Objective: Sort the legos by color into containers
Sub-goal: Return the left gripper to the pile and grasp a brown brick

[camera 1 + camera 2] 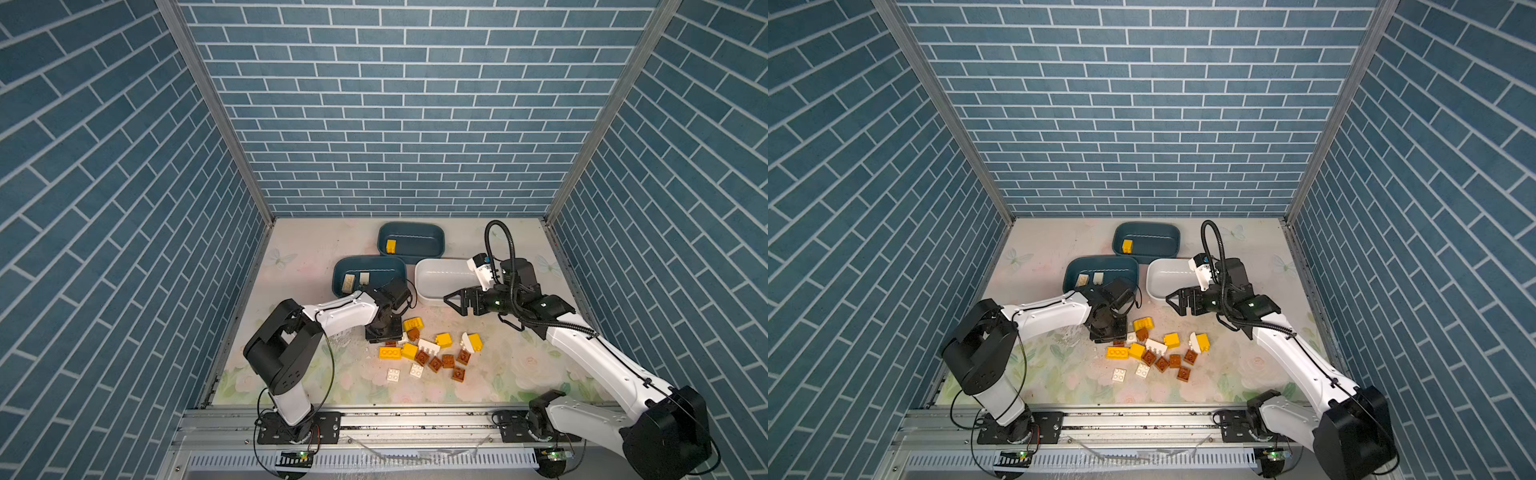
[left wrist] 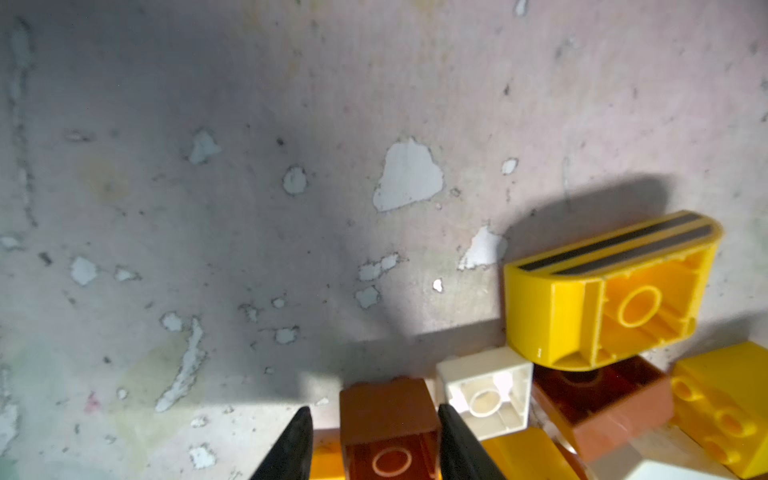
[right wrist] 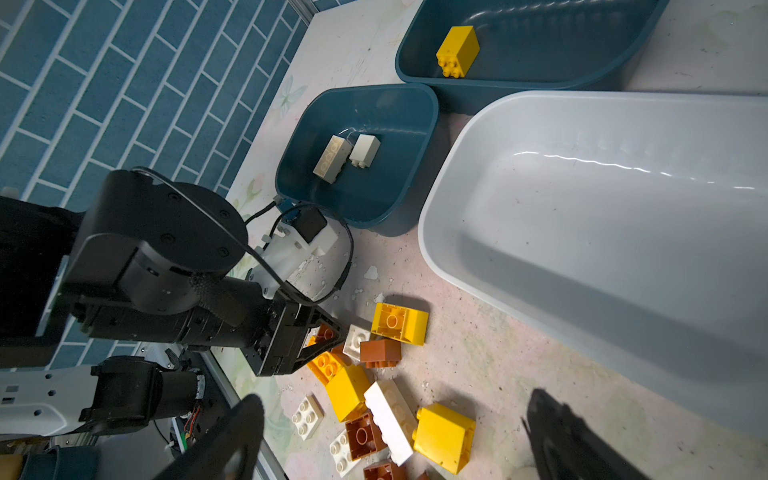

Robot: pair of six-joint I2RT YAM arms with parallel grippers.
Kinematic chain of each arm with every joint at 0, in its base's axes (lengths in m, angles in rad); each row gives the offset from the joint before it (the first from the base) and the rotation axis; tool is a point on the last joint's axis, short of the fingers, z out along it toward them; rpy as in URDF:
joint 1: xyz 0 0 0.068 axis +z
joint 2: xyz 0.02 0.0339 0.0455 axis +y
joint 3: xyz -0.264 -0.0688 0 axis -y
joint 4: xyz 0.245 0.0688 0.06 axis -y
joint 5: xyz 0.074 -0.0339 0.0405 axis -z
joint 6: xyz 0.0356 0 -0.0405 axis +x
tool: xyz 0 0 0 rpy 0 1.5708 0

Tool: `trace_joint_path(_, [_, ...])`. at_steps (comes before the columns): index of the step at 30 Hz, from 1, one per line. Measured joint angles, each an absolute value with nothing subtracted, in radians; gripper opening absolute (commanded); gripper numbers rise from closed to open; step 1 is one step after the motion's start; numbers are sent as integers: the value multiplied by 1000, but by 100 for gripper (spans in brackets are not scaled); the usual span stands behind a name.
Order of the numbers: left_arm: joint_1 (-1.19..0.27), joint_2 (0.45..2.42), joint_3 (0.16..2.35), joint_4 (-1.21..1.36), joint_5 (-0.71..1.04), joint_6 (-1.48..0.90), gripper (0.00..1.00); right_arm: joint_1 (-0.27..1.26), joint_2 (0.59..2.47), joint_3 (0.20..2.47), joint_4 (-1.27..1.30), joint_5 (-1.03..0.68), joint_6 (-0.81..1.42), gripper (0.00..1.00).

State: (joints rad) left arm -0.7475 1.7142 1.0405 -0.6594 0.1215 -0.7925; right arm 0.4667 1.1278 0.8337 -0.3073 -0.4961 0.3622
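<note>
Left gripper: my left gripper [image 2: 374, 409] points down at the far-left edge of the pile. Its jaws are narrow and stand one on each side of a brown brick [image 2: 388, 419].
Grip: one finger [image 2: 461, 453] lies against the brick's side. Next to the other finger [image 2: 291, 449] I see a sliver of yellow, so I read the brick as straddled, not pinched.
Brown brick: it sits on the table [image 1: 316, 374] with its hollow underside turned toward my wrist camera.
Neighbours: a small white brick [image 2: 486, 390] lies just beside it. Past that, a rounded yellow brick [image 2: 561, 307] on its side leans on a second brown one [image 2: 602, 407].
Right gripper: my right gripper [image 1: 453, 303] hangs above the table with its jaws wide and nothing between them. It is just near of the white tub [image 1: 440, 286] and aimed left.
Pile: loose bricks [image 1: 432, 353] in yellow, white and brown lie scattered at the table's middle, between my two arms.
Far teal tub: the far teal tub [image 1: 424, 237] sits at the far middle and holds one yellow brick [image 1: 390, 246] at its left end.
Near teal tub: the near teal tub [image 1: 374, 268] is left of the white tub and holds two cream bricks [image 1: 348, 283] side by side. My left wrist hides its near right corner in both top views.
</note>
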Motion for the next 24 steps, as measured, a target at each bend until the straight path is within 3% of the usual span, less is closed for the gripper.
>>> trace_joint_path(12, [-742, 1719, 1042, -713, 87, -701, 43, 467, 1128, 834, -309, -493, 362, 98])
trace_joint_path(19, [-742, 1747, 1045, -712, 93, -670, 29, 467, 1128, 834, -324, -493, 362, 98])
trace_joint_path(24, [-736, 1744, 1073, -738, 91, -648, 28, 467, 1126, 834, -334, -490, 361, 99])
